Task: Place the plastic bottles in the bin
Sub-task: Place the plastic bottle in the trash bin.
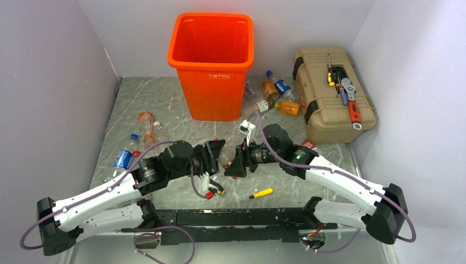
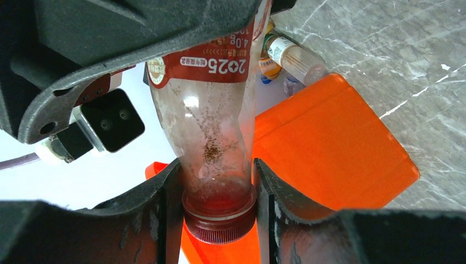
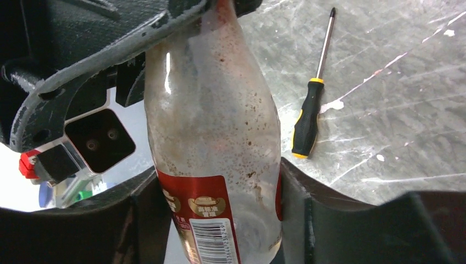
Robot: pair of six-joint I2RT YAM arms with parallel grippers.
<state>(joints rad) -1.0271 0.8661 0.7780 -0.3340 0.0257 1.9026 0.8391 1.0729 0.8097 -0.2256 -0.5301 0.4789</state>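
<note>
Between my two pincers, one clear, red-labelled bottle (image 2: pixel 209 126) hangs over the tabletop (image 1: pixel 165 104), nearer its front edge.

My left pincer (image 2: pixel 218 187) is clamped on the neck right beside the dark red cap (image 2: pixel 220 220). My right pincer (image 3: pixel 217 209) presses both fingers (image 3: pixel 297 220) against the labelled body. The orange bin (image 1: pixel 214 93) stands midway along the far edge, well apart from us. More bottles (image 1: pixel 277 93) lie between it and the tan toolbox (image 1: pixel 329 104) at the right edge. A yellow-handled screwdriver (image 3: pixel 308 124) lies near the front edge.
</note>
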